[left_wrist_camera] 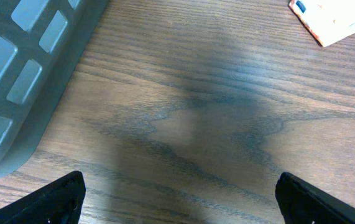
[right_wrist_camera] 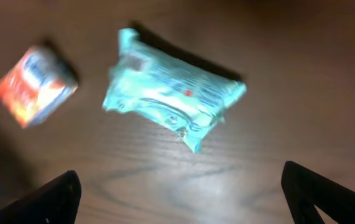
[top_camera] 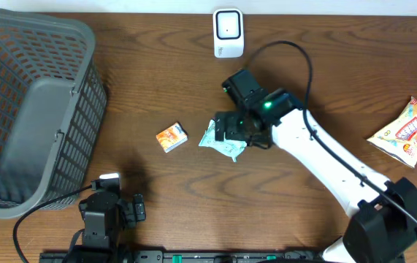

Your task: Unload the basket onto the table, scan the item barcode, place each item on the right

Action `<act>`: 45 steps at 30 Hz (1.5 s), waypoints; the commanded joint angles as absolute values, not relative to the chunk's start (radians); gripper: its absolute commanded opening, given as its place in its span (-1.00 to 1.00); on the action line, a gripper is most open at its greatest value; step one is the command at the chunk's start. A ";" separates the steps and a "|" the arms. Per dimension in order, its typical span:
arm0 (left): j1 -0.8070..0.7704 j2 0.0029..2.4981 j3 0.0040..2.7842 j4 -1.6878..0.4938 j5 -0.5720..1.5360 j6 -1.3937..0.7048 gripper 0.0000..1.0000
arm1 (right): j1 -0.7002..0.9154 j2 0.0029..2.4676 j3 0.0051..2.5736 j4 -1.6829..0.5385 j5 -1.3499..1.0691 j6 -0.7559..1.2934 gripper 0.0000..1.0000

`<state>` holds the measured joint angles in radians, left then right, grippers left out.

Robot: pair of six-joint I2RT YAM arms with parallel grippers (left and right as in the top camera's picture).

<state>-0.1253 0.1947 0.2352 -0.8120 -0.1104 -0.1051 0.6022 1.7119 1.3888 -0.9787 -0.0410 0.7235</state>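
A crinkled teal packet [top_camera: 219,142] lies flat on the wooden table near the middle, and my right gripper [top_camera: 231,130] hovers just above it. In the right wrist view the teal packet [right_wrist_camera: 171,87] sits ahead of the open right gripper [right_wrist_camera: 183,199], untouched, with bare wood between the fingers. The white barcode scanner [top_camera: 228,33] stands upright at the table's far edge. A small orange box [top_camera: 171,136] rests left of the packet. My left gripper [left_wrist_camera: 180,196] is open over bare wood at the near left.
A large grey basket [top_camera: 29,109] fills the left side, its wall [left_wrist_camera: 22,68] close beside the left gripper. A yellow snack bag [top_camera: 407,131] lies at the far right. The orange box [right_wrist_camera: 35,86] lies left of the packet.
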 commanded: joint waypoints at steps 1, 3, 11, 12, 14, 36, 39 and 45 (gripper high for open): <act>-0.124 0.194 0.230 -0.830 -0.116 -0.110 0.96 | 0.592 1.726 1.336 -0.945 -0.112 1.035 0.98; -0.124 0.194 0.230 -0.830 -0.116 -0.110 0.96 | 0.597 1.726 1.295 -0.890 -0.112 1.109 0.90; -0.124 0.194 0.230 -0.830 -0.116 -0.110 0.96 | 0.596 1.726 1.076 -0.641 -0.070 1.226 0.62; -0.124 0.194 0.230 -0.830 -0.116 -0.110 0.96 | 0.594 1.726 1.051 -0.606 -0.048 1.226 0.54; -0.124 0.194 0.230 -0.830 -0.116 -0.110 0.96 | 0.588 1.726 1.011 -0.535 -0.024 1.226 0.26; -0.124 0.194 0.230 -0.830 -0.116 -0.110 0.96 | 0.583 1.787 0.874 -0.232 0.008 1.151 -0.34; -0.124 0.194 0.230 -0.830 -0.116 -0.110 0.96 | 0.582 1.826 0.874 -0.232 -0.019 1.147 -0.98; -0.124 0.194 0.230 -0.830 -0.116 -0.110 0.96 | 0.575 1.816 0.877 -0.192 -0.057 0.995 -0.99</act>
